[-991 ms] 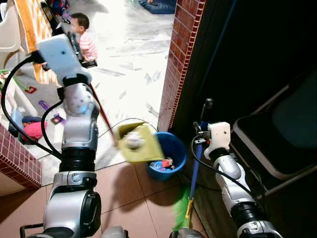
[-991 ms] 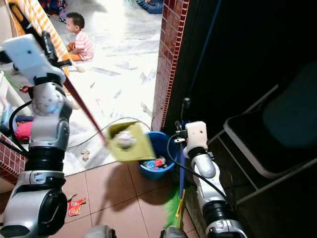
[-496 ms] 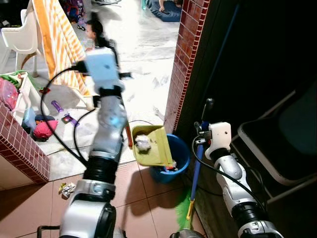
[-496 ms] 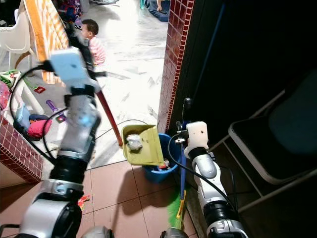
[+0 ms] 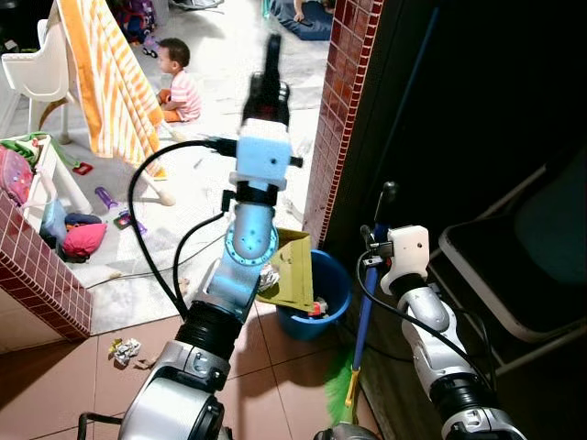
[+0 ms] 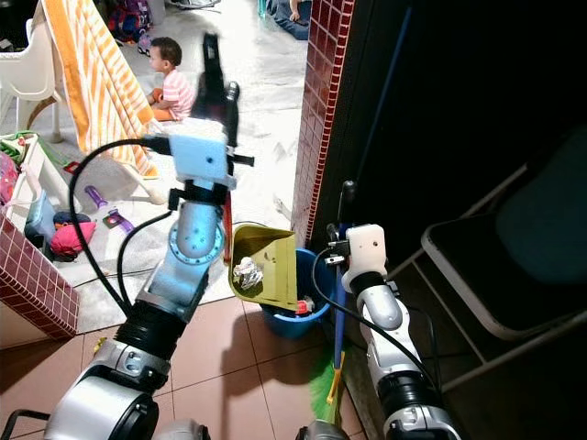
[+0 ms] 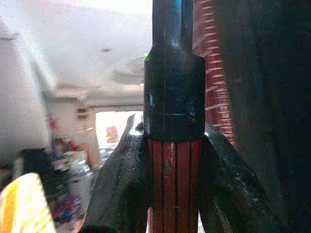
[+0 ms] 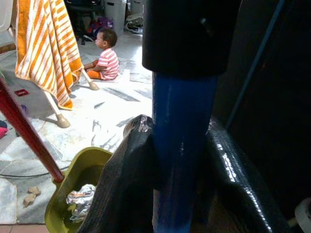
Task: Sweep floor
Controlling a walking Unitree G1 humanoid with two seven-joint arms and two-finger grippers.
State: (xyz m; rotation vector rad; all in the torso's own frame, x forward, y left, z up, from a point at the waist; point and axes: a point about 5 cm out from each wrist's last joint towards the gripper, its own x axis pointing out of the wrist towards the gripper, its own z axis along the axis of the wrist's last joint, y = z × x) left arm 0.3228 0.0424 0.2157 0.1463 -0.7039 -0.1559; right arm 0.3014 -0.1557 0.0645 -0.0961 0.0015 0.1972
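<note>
The left claw (image 7: 175,160) is clenching the red handle (image 7: 175,182) of the yellow-green dustpan (image 6: 266,266), which is tilting over the blue bucket (image 6: 298,316) beside the brick pillar (image 6: 316,110) with a crumpled wad (image 6: 246,273) lying in it. The right claw (image 8: 180,160) is gripping the blue broom handle (image 8: 182,145), its green bristles (image 5: 337,390) resting on the tiled floor (image 5: 275,385). A child (image 5: 179,78) is sitting well beyond on the pale floor, and scraps of litter (image 5: 124,349) are lying near the low brick wall (image 5: 37,275).
</note>
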